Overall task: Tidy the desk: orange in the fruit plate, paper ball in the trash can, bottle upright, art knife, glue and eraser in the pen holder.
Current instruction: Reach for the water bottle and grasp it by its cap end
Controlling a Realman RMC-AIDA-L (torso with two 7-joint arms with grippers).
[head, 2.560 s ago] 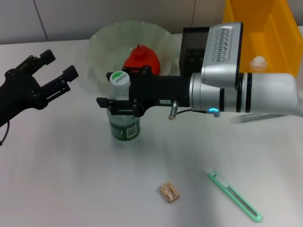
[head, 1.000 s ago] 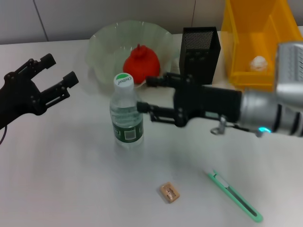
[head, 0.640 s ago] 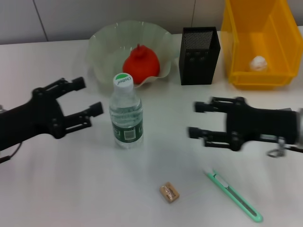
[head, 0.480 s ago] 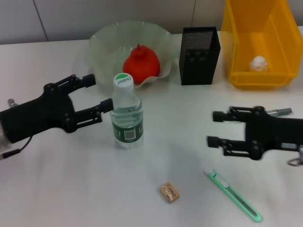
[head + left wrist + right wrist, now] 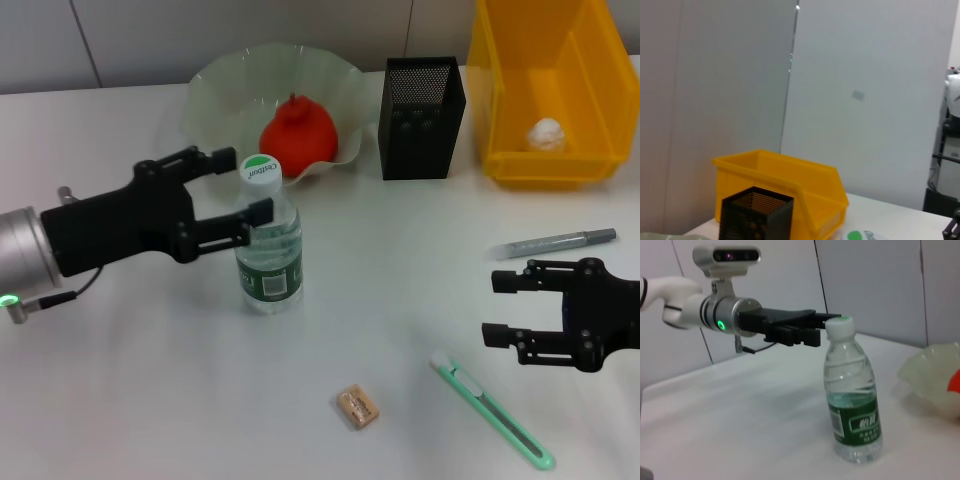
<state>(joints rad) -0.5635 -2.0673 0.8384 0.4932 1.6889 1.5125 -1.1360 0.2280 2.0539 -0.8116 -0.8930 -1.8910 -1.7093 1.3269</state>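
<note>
The bottle stands upright with its green-and-white cap up, left of the table's centre. My left gripper is open, one finger on each side of the bottle's neck; the right wrist view shows that gripper level with the bottle cap. My right gripper hangs open and empty at the right, above the green art knife. The grey glue stick lies just beyond it. The tan eraser lies near the front. The orange sits in the fruit plate. The paper ball lies in the yellow trash can.
The black mesh pen holder stands between the plate and the trash can. The left wrist view shows that pen holder in front of the trash can, with a grey wall behind.
My left gripper has moved right until its fingers flank the bottle's neck. My right gripper has drawn back toward the right front, uncovering the glue stick. The bottle stays upright.
</note>
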